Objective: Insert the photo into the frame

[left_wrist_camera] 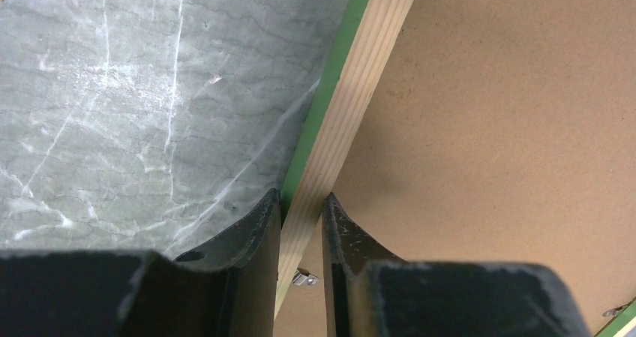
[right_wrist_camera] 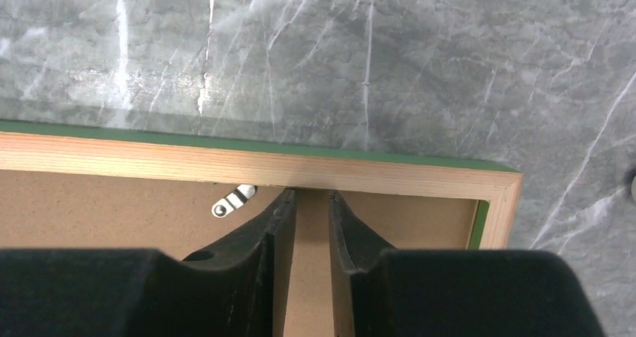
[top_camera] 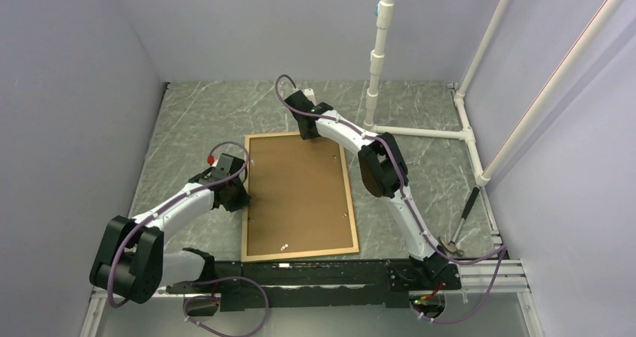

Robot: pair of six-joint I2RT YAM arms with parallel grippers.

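Observation:
The frame (top_camera: 300,253) lies flat on the marble table, pale wood face up, green on its outer side. A brown backing board (top_camera: 300,194) fills it. The photo is out of view. My left gripper (top_camera: 241,198) is shut on the frame's left rail (left_wrist_camera: 360,74); in the left wrist view the rail runs between the two fingers of the gripper (left_wrist_camera: 301,202). My right gripper (top_camera: 306,134) is at the far rail (right_wrist_camera: 225,164) near the far right corner. Its tips (right_wrist_camera: 311,194) touch the rail's inner edge over the board (right_wrist_camera: 90,209), narrowly open, with nothing between them.
Small metal turn clips (right_wrist_camera: 232,200) sit along the frame's inner edge, one by my left fingers (left_wrist_camera: 304,279). A white pipe stand (top_camera: 379,59) rises at the back right. A black-handled tool (top_camera: 461,221) lies at the right. Grey walls enclose the table.

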